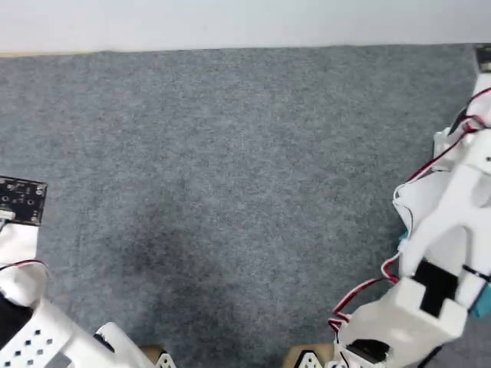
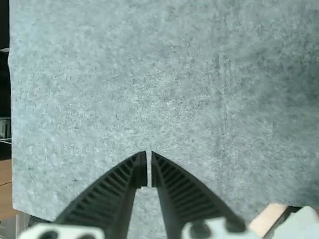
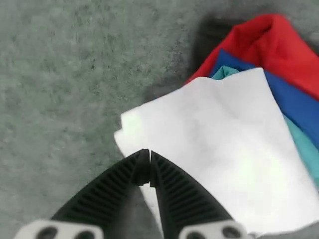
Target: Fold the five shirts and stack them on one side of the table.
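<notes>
Left end effector [image 2: 148,159]: fingers together, held over bare grey felt [image 2: 164,74] on the desk [image 1: 230,169].
Right end effector [image 3: 149,157]: fingers together, tips above the white shirt's edge.
Stack: folded white shirt [image 3: 219,149] on top, with the teal shirt [image 3: 299,144], blue shirt [image 3: 284,94] and red shirt [image 3: 279,40] fanned out beneath.
Place: right side of the desk, under the right arm [image 1: 437,261].

Shirts: four are showing in one stack, one of each colour: one white shirt [image 3: 219,149], one teal shirt [image 3: 305,152], one blue shirt [image 3: 284,94] and one red shirt [image 3: 279,45].
Tools: two are showing, one left tool [image 2: 148,159] and one right tool [image 3: 149,154], each carrying two ribbed black fingers [image 2: 114,191].
Arms: two are standing, one right arm [image 1: 437,268] and one left arm [image 1: 34,330].
Circuit boards [image 1: 21,199]: two are showing.
Grey felt-covered tabletop [image 1: 230,153]: one is lying beneath.
</notes>
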`<action>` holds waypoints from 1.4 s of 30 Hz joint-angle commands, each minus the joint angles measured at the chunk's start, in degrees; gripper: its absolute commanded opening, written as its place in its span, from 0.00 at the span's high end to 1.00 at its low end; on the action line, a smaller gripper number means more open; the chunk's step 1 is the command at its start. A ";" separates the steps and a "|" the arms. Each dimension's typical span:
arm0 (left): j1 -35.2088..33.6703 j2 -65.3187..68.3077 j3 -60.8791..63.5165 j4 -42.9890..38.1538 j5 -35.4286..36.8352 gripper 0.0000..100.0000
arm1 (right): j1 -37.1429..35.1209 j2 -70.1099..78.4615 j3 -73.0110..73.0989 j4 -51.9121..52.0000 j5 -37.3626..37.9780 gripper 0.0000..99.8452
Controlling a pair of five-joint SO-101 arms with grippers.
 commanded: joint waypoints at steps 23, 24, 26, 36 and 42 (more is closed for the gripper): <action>21.36 -44.84 24.31 -15.30 32.88 0.95 | -13.93 -60.44 66.73 -16.92 -19.52 0.99; 21.01 -43.87 24.57 -15.91 35.16 0.95 | -14.02 -63.52 69.71 -18.68 -20.57 0.99; 21.19 -43.25 24.75 -16.62 39.47 0.95 | -14.02 -69.93 75.60 -22.73 -22.07 0.99; 32.00 -43.25 38.37 -16.79 50.20 0.96 | -14.02 -101.14 107.08 -32.84 -21.98 0.99; 43.08 -43.25 43.30 -21.54 50.99 1.00 | -14.29 -112.31 117.10 -32.40 -22.15 0.99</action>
